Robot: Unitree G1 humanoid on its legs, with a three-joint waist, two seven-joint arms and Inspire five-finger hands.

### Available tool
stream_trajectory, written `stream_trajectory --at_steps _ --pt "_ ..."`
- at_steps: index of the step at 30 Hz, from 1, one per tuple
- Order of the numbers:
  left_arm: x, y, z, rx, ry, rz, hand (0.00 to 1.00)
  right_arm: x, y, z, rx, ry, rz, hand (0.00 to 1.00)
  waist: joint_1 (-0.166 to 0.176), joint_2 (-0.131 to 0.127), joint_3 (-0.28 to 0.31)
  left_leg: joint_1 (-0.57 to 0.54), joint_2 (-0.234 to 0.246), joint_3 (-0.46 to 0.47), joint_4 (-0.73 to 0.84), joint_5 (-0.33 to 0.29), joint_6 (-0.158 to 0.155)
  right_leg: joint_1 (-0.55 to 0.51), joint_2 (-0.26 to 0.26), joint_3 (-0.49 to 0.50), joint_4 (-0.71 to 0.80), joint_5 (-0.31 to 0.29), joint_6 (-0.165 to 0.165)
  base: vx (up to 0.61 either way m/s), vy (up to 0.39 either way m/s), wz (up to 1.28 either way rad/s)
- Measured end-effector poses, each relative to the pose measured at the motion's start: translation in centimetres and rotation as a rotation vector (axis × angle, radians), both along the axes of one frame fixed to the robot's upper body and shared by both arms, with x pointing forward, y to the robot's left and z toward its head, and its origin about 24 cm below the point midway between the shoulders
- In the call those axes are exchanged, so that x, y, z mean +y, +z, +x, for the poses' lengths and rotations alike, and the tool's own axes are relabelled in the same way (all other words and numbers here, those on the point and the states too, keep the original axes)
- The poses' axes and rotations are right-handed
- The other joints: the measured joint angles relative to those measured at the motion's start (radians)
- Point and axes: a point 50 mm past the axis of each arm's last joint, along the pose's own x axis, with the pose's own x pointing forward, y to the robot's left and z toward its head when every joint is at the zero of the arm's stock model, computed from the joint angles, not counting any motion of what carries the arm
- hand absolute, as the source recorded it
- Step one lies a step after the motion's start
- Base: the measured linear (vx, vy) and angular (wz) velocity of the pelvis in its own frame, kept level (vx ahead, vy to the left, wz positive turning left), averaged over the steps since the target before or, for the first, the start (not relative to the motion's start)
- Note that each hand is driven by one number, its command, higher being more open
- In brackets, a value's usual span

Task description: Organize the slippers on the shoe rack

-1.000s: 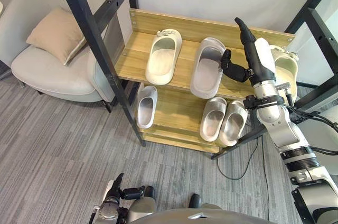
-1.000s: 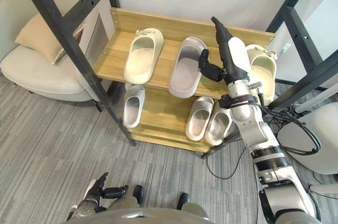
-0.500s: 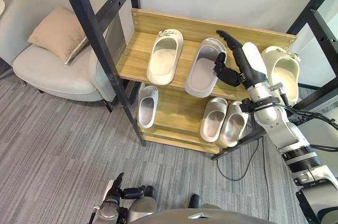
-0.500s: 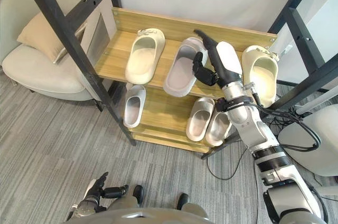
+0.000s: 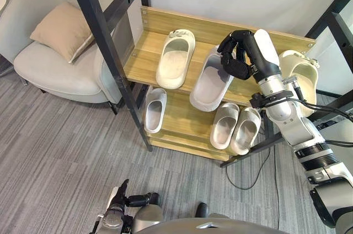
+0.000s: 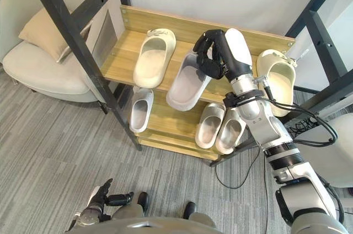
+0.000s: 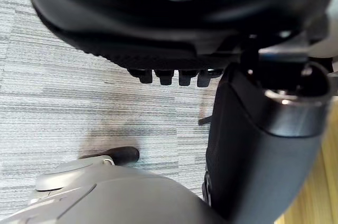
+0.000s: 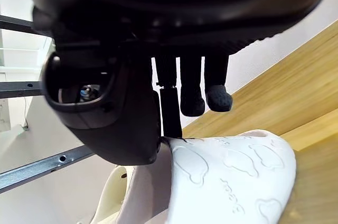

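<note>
A grey slipper (image 5: 211, 83) lies slanted on the upper wooden shelf (image 5: 142, 60), its heel sticking out past the front edge. My right hand (image 5: 238, 56) is at its toe end, fingers curled over the strap. In the right wrist view the thumb (image 8: 124, 118) and one finger press against the slipper's embossed strap (image 8: 227, 182). A cream slipper (image 5: 175, 59) lies to its left, and another cream one (image 5: 300, 76) at the shelf's right end. My left hand (image 5: 117, 211) hangs low by my side, fingers (image 7: 169, 77) relaxed and holding nothing.
The lower shelf (image 5: 185, 118) holds a small white slipper (image 5: 154, 109) and a pale pair (image 5: 236, 128). A black slanted post (image 5: 107, 46) crosses in front of the rack's left end. A pale armchair (image 5: 49, 74) with a tan cushion (image 5: 62, 28) stands to the left on grey carpet.
My right hand moved left from beside the grey slipper to its toe end, and its straight fingers curled over the toe. The slipper slid left and forward, its heel now overhanging the edge.
</note>
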Motion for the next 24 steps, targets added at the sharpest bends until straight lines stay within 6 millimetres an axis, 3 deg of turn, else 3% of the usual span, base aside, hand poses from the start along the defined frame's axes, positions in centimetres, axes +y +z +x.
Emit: stream_trajectory --at_steps 1,17,24 --pt "0.1 0.0 0.0 0.001 0.000 0.001 1.00 0.0 0.0 0.0 0.001 -0.002 -0.001 1.00 0.000 -0.003 -0.002 0.001 0.000 0.000 -0.001 0.001 0.000 0.000 0.000 0.000 0.000 0.000 0.000 0.00 0.000 0.00" --pt "0.1 0.0 -0.1 0.005 0.000 0.003 1.00 -0.1 -0.3 -1.2 -0.047 -0.043 0.033 1.00 -0.004 -0.003 -0.004 0.014 0.000 0.000 -0.027 0.017 -0.001 0.000 -0.001 0.000 0.004 0.000 0.000 0.00 0.000 0.00" --pt "-0.1 -0.1 -0.2 0.013 0.002 -0.001 1.00 0.8 2.3 -3.7 -0.230 -0.028 0.127 1.00 -0.017 0.009 -0.011 0.016 0.002 0.004 -0.024 0.017 -0.001 0.001 -0.002 0.004 0.013 0.000 0.000 0.00 0.000 0.00"
